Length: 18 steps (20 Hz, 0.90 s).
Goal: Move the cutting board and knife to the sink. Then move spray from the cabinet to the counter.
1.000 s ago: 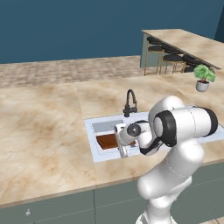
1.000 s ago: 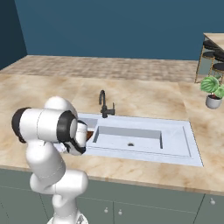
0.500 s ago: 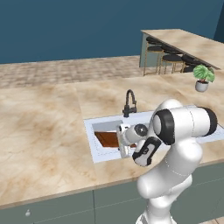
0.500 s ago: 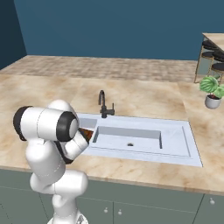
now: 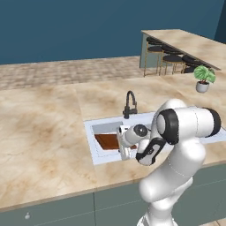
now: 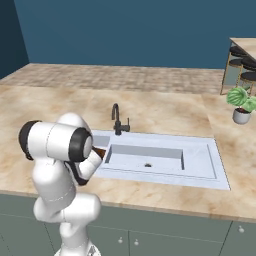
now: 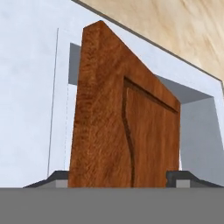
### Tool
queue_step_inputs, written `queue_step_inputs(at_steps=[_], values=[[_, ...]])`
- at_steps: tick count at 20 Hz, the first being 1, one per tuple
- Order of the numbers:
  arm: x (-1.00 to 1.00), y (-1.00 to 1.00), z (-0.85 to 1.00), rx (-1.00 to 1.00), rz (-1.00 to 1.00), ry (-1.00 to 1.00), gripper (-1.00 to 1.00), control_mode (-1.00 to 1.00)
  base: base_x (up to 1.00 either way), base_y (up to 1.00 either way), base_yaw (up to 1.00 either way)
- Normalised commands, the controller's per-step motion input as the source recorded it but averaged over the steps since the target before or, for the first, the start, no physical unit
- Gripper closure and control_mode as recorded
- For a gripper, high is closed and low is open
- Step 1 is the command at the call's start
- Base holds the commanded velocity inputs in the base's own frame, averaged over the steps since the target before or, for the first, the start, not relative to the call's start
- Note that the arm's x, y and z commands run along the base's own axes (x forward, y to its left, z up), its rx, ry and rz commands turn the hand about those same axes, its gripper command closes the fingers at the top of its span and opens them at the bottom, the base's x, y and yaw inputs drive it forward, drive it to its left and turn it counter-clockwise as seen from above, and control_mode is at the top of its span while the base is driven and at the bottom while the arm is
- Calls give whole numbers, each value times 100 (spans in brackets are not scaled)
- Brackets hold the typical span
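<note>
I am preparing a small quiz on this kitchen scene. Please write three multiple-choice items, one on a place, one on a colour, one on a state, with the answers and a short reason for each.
1. Where is the reddish-brown rectangular wooden cutting board?
A. on the far bar counter
B. at the rectangular white sink
C. on the floor

2. What colour is the small curved faucet?
A. dark
B. red
C. white

3. How does the two-finger gripper stand to the board?
A. far away from it
B. under it
C. one dark fingertip on each side of it

Answers:
1 B, the left base view shows the board over the left part of the basin.
2 A, it looks nearly black in both base views.
3 C, the hand view shows the board rising between the two fingertips, though contact cannot be judged.
</note>
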Motion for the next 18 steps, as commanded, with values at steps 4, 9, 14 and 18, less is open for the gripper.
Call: queue_step_inputs(at_steps=[4, 9, 14, 18], values=[[-2, 21, 19, -24, 0, 32, -100, -100, 0, 0, 0], [-15, 13, 19, -22, 0, 13, -100, -100, 0, 0, 0], [-17, 8, 27, -17, 0, 10, -100, -100, 0, 0, 0], [-10, 1, 37, -15, 0, 15, -100, -100, 0, 0, 0]])
